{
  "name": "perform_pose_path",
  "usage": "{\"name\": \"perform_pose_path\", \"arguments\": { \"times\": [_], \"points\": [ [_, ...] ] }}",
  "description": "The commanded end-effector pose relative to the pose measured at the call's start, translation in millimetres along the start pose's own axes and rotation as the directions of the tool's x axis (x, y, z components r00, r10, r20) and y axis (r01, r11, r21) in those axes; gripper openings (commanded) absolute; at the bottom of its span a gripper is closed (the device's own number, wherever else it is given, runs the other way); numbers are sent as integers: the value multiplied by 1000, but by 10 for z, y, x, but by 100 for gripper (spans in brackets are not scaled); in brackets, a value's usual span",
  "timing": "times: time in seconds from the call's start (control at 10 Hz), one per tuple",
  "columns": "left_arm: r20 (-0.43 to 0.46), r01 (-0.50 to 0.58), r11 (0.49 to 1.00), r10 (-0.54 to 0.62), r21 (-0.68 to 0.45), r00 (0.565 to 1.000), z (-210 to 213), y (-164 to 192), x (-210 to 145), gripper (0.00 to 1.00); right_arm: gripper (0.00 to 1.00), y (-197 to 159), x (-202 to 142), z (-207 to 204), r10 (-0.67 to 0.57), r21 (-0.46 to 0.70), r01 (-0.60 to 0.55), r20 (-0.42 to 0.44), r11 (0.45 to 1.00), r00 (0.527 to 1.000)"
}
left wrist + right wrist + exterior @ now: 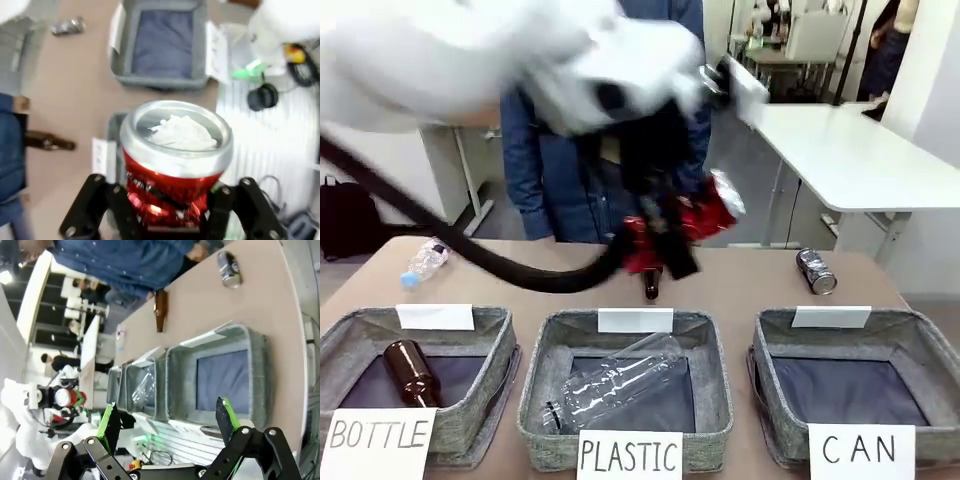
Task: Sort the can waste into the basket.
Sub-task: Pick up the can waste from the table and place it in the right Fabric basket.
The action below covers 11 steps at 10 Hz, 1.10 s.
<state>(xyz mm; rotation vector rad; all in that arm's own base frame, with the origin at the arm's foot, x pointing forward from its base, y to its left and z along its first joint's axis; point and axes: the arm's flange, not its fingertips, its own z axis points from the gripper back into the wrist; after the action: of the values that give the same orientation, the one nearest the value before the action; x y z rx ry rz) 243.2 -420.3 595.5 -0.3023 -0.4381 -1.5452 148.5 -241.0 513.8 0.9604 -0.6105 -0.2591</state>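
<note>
The left gripper (171, 214) is clamped on the red can (706, 217) and holds it in the air above the middle of the table's (740, 288) far edge. Carry it toward the near right corner, past the plastic basket (532, 395), centre it over the dark lining of the can basket (924, 342), and lower it below the rim before releasing, since a high drop may bounce it out. The right gripper (167, 416) hangs with fingers spread and empty, and the grey can (816, 271) lies near the far right corner.

Two cans (715, 212) (816, 271), three baskets (470, 418) (716, 400) (772, 405), four bottles (408, 372) (615, 385) (425, 262) (651, 286)
</note>
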Motion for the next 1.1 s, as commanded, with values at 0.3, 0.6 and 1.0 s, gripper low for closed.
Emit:
{"name": "perform_pose_path", "arguments": {
  "times": [0.3, 0.6, 1.0],
  "points": [
    [-199, -25, 1000, 27, 12, 980, -1469, 448, 1413, 0, 100, 173, 126, -261, -3, -12, 2, -66, 1000, 998],
    [-209, 44, 997, -58, -69, 976, -2125, 177, 1527, 0, 100, 173, 126, -261, -3, -12, 2, -66, 1000, 998],
    [-244, 69, 994, -87, -83, 966, -2256, 148, 1573, 0, 100, 173, 126, -261, -3, -12, 2, -66, 1000, 998]
  ]
}}
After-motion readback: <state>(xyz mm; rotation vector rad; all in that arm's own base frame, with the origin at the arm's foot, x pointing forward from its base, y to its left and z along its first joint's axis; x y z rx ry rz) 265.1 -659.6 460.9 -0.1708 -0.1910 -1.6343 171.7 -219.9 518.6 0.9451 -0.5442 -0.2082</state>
